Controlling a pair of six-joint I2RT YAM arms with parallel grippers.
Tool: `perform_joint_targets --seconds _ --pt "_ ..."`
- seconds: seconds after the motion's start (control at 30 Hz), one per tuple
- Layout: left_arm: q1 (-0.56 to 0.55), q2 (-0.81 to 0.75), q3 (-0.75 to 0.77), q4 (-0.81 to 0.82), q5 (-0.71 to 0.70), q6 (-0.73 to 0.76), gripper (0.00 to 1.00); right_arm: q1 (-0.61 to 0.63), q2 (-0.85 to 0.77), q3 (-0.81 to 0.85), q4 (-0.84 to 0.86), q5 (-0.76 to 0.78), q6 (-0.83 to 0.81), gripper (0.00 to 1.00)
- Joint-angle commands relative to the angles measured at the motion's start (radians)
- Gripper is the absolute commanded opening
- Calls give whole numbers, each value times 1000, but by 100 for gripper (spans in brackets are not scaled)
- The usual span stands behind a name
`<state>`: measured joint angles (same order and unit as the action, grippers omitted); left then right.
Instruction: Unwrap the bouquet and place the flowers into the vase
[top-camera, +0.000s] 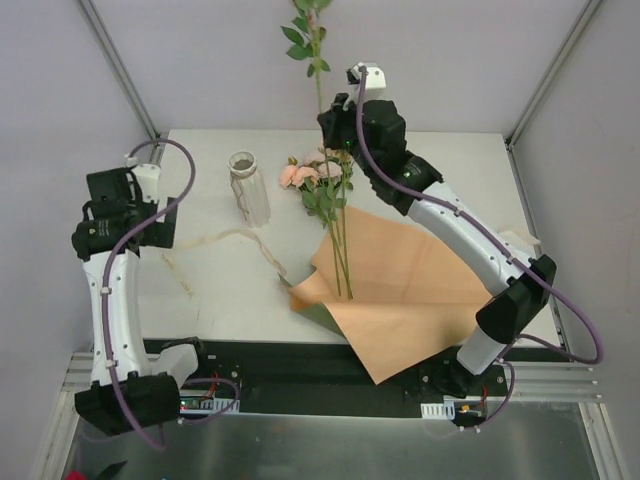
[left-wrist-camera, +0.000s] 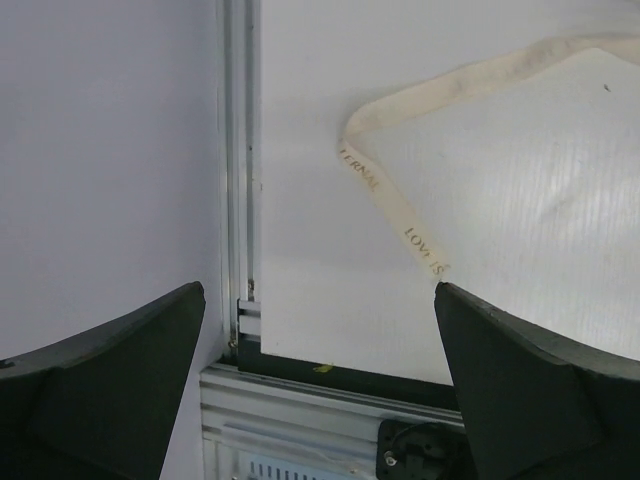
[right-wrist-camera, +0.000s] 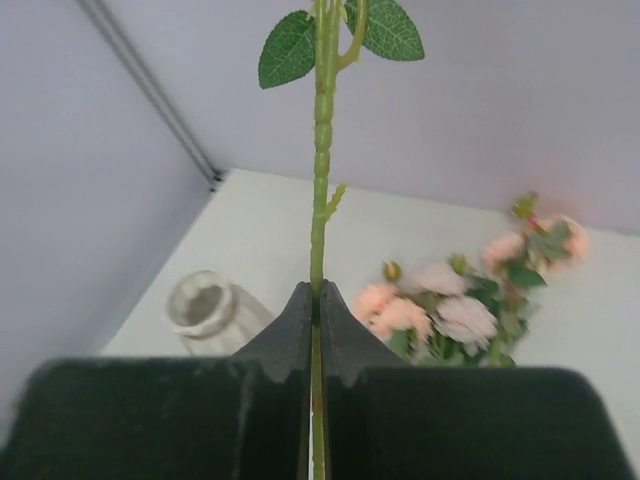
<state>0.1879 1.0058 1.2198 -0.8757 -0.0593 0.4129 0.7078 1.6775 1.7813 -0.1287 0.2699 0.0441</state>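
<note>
My right gripper (right-wrist-camera: 318, 290) is shut on a thin green stem (right-wrist-camera: 321, 150) that rises straight up out of the fingers, with two green leaves (right-wrist-camera: 290, 48) at its top. From above, this stem (top-camera: 318, 90) stands over the far table edge, held by the right gripper (top-camera: 332, 125). The other peach-pink flowers (top-camera: 312, 175) lie with their stems on the opened orange-tan wrapping paper (top-camera: 400, 290). Left of them stands the white ribbed vase (top-camera: 248, 185), seen low left in the right wrist view as the vase (right-wrist-camera: 208, 305). My left gripper (left-wrist-camera: 320, 290) is open and holds nothing.
A cream ribbon (top-camera: 215, 242) lies loose on the table between the vase and the paper, also seen as the ribbon (left-wrist-camera: 390, 195) in the left wrist view. The table's left rail (left-wrist-camera: 238, 150) runs beside the left gripper. Grey walls enclose the table on three sides.
</note>
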Motion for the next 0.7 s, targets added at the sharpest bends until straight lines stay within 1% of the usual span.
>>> perform_joint_targets --seconds 0.0,0.03,0.07,0.1,0.13,0.17,0.23,0.27,0.3,0.37,0.4,0.47,0.5,0.6,0.67 --pt "197 86 102 41 206 -5 99 87 -38 -29 432 -66 -179 1" --pt "261 127 139 38 234 -8 99 91 -30 -52 507 -84 -181 1" --pt "290 148 156 34 260 -13 99 97 -18 -49 623 -101 -184 1" --pt "307 166 168 27 300 -16 99 105 19 -39 673 -147 -187 1" --pt "323 190 187 15 317 -17 99 110 39 -30 720 -164 -194 1" --pt "326 195 190 8 332 -14 99 117 60 -10 820 -179 -213 1" --pt "326 191 178 1 368 -6 99 140 123 19 915 -222 -248 0" --pt "326 186 172 3 375 -6 99 150 143 65 981 -227 -265 0" --pt "326 183 162 1 381 -3 98 163 187 94 1003 -244 -283 0" --pt "328 174 144 -2 392 1 98 167 237 168 1034 -261 -265 0" --pt "328 172 139 -2 395 6 98 174 284 238 1038 -261 -257 0" --pt "332 169 124 -3 404 10 98 183 333 312 1061 -261 -276 0" --pt "334 169 119 -3 408 13 98 189 378 381 1069 -291 -282 1" --pt "341 168 115 -11 415 27 98 188 451 476 1078 -281 -283 0" --pt "343 171 115 -12 406 33 98 190 471 524 1081 -279 -283 0"
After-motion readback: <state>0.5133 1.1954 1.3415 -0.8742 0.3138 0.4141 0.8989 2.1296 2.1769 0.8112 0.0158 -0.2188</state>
